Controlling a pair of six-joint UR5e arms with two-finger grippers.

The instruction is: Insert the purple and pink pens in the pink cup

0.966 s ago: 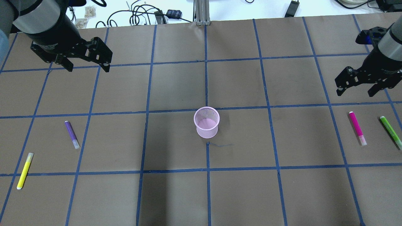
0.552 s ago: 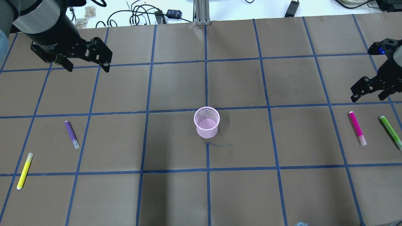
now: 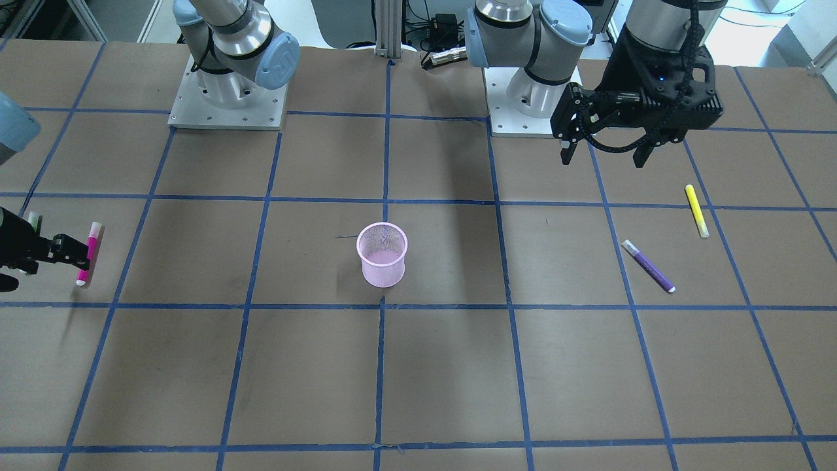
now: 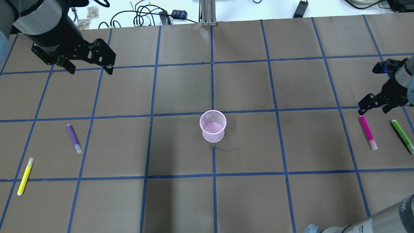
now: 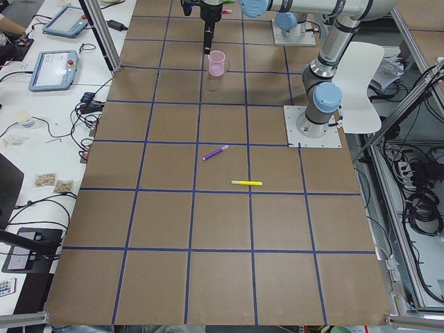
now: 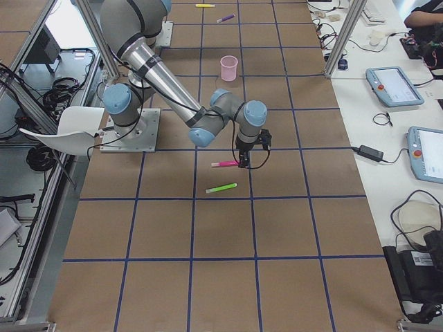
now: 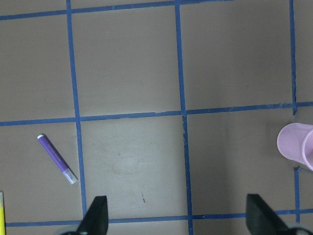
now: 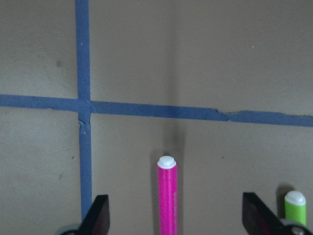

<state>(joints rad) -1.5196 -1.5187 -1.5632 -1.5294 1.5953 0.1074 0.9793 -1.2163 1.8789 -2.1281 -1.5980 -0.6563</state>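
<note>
Pink pen (image 4: 368,132) flat at robot's right, long axis near-to-far, white end pointing away from robot, below wide-open right gripper (image 4: 373,111). Purple pen (image 4: 74,138) lies likewise at left. You see pink cup (image 4: 212,126) upright at centre, bare mesh inside. Left gripper (image 4: 90,70) hangs open.

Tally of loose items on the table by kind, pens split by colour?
Pink pen: 1
Purple pen: 1
Yellow pen: 1
Green pen: 1
Pink cup: 1
Total: 5
</note>
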